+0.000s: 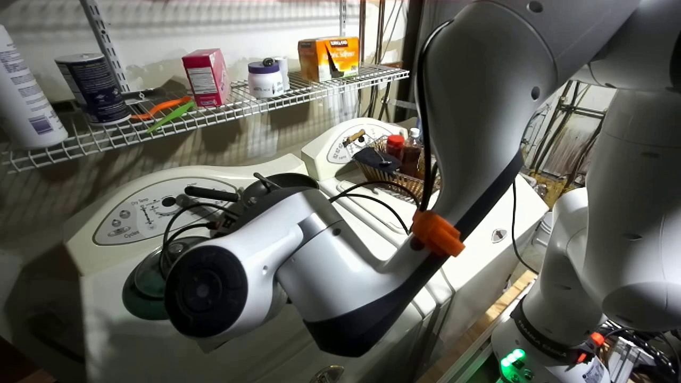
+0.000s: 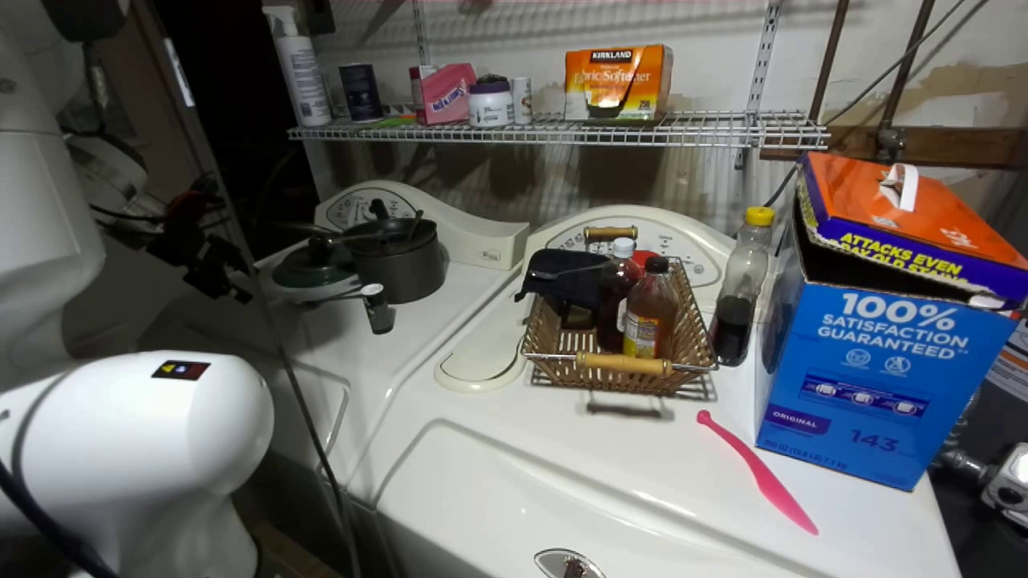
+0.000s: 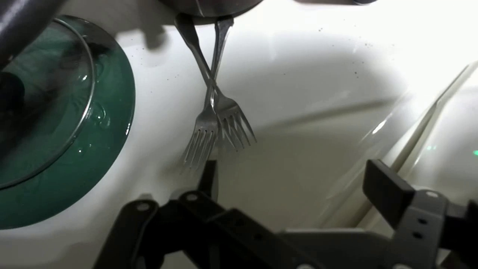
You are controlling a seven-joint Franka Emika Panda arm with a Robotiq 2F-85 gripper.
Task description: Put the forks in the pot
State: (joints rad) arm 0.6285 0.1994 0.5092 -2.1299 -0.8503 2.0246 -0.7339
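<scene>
Softener box (image 2: pixel 614 82): "KIRKLAND", "Fabric Softener", "250"; well apart from the fingers (image 3: pixel 388 192).
Blue box (image 2: pixel 867 385): "100% SATISFACTION GUARANTEED", "ORIGINAL", "143"; top shows "ATTACKS EVEN" and "DAY OLD STAINS"; well apart from the fingers.
Dial panel (image 1: pixel 154 213): "Dry Temp" and "Cycles" legible; smaller print unreadable.
Gripper (image 3: pixel 293 179): fingers parted wide, released; hidden behind the arm (image 1: pixel 362 255) in an exterior view.
Pot (image 3: pixel 220 5): one, past the forks (image 3: pixel 212 83) as seen from the fingers; cut off by the wrist view's upper edge. Slim piece (image 1: pixel 267 182) at its rim in both exterior views, kind not determinable.
Forks: two, crossed on the white top (image 3: pixel 291 93), tines toward the fingers and just ahead of them; handle ends at the pot's base, contact not determinable.
Lid (image 3: pixel 112 157): one, green, left of the fingers in the wrist view, partly out of frame.
Bottles (image 2: pixel 650 313): two in the basket (image 2: pixel 602 380), one yellow-capped just beside it; all well apart from the fingers.
</scene>
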